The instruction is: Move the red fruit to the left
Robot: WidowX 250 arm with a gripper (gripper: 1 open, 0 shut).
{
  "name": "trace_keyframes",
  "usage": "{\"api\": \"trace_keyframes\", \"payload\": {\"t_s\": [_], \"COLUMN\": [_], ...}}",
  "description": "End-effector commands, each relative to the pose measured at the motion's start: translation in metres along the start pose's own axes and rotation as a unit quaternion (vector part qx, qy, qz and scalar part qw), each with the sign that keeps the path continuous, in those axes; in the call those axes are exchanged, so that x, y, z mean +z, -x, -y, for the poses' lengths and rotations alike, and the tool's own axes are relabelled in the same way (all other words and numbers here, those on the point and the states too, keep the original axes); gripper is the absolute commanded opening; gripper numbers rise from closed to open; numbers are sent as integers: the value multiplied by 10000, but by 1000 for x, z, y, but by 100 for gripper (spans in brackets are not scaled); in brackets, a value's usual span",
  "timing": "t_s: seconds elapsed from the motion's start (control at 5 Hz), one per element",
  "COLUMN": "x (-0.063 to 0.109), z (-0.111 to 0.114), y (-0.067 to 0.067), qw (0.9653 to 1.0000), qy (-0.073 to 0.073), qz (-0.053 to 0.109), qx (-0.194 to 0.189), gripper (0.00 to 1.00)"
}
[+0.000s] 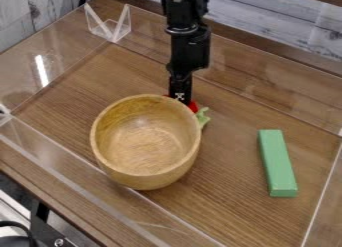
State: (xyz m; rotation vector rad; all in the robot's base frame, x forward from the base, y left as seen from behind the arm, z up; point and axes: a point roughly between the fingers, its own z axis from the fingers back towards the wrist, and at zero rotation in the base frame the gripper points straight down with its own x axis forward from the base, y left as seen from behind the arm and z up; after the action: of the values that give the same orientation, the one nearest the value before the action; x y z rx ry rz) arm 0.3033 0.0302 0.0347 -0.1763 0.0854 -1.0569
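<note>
The end effector point(181, 96) points steeply down, pinched closed.

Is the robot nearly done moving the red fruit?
Not yet. Done: the fingers are down at the red fruit, just behind the wooden bowl. In hand: they are closed there, but I cannot tell if they really grip it. Left: the fruit is by the bowl's right side and has to go left.
</note>
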Motion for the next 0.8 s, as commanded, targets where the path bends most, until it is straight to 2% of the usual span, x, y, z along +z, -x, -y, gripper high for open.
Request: {"api": "trace_keyframes", "payload": {"t_s": [0.0, 0.2, 0.4, 0.6], "x": [5, 39, 73, 62], "z": [-12, -11, -7, -4], "y": [-2, 5, 0, -13], "qw": [10000, 9994, 9968, 9971], "qy": [-70, -309, -554, -509], "qz": [-1, -42, -92, -133], "qx": [-26, 168, 567, 550], "gripper": [0, 0, 0, 100]}}
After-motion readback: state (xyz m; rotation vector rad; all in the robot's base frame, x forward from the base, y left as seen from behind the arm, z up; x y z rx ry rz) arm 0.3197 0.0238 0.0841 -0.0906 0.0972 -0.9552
